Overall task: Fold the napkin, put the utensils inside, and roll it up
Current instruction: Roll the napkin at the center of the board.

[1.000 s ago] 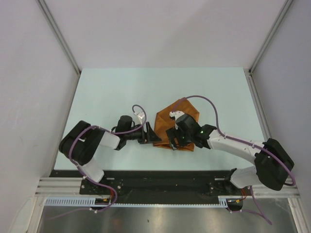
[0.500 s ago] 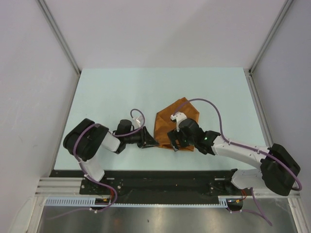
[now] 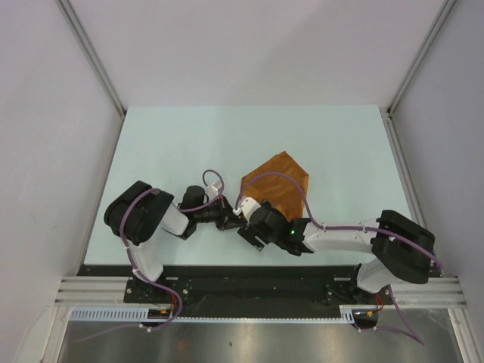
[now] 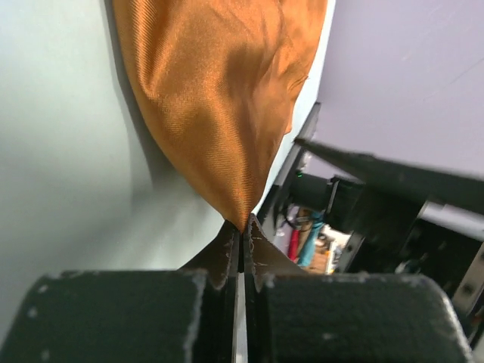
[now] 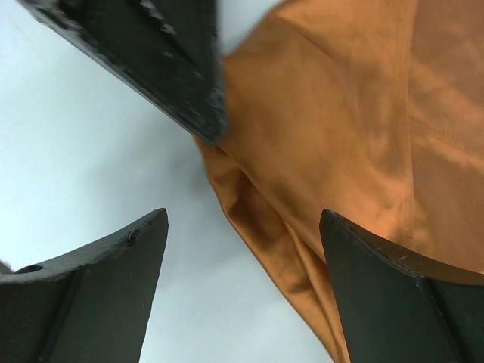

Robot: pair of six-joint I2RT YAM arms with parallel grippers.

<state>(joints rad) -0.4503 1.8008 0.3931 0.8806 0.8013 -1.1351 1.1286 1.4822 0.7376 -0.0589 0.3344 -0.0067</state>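
Note:
The rust-orange napkin (image 3: 277, 184) lies folded on the pale table, right of centre. My left gripper (image 3: 234, 217) sits at its near-left corner; in the left wrist view the gripper (image 4: 243, 227) is shut on the tip of the napkin (image 4: 219, 91), which fans out beyond the fingers. My right gripper (image 3: 248, 229) is just beside it, low over the table. In the right wrist view that gripper (image 5: 243, 219) is open, straddling the folded edge of the napkin (image 5: 340, 113) without touching it. The utensils are out of view.
The pale green table (image 3: 174, 151) is walled in grey on three sides. A black rail (image 3: 249, 280) runs along the near edge by the arm bases. A dark finger of the left gripper (image 5: 159, 60) crosses the right wrist view.
The left gripper has shut on the napkin's near-left corner. The right arm swung off the napkin toward the near left, ending beside the left gripper, still open.

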